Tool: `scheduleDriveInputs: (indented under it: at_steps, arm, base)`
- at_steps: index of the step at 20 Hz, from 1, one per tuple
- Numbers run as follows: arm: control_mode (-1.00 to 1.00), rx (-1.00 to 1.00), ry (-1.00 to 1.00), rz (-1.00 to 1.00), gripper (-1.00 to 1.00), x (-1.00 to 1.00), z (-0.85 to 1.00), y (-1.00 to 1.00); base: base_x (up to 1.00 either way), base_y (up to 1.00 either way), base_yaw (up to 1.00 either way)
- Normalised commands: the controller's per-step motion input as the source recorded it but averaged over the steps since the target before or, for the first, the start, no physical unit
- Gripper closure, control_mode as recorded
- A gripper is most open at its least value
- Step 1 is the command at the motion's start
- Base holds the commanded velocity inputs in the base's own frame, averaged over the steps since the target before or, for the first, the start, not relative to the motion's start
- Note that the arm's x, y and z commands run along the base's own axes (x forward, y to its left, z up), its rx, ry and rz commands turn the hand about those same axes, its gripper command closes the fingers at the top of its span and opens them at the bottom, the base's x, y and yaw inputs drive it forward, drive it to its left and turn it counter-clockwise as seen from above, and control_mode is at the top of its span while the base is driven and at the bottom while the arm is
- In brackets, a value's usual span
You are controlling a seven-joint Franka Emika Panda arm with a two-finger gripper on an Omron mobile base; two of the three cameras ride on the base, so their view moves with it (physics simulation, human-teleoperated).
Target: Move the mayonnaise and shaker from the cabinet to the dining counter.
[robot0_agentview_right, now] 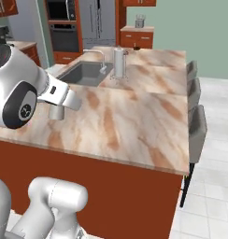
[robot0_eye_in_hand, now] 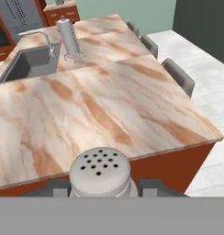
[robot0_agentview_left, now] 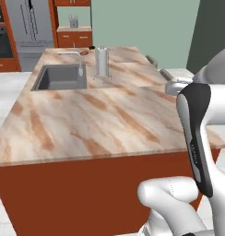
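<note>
- The dining table, beige marble with brown veins, spreads ahead, with grey stools along one side.
- Its inset sink and faucet lie at the far end, beside a tall grey cylinder on thin legs.
- The claw is clamped on the grey shaker, held above the table's near edge.

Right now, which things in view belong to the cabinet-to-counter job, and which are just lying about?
Job:
- shaker, held in the gripper
- dining counter, where it goes

Lying about:
- tall grey cylinder on legs
- sink and faucet
- stools
</note>
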Motion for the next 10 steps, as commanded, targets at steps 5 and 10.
scheduleDriveInputs:
  at_steps: [5,10]
  arm:
    - [1.0,0.0,0.0,0.0,1.0,0.0,0.0,0.0]
    - [1.0,0.0,0.0,0.0,1.0,0.0,0.0,0.0]
  base:
    - [0.26,-1.0,0.12]
    - [0.3,-1.0,0.16]
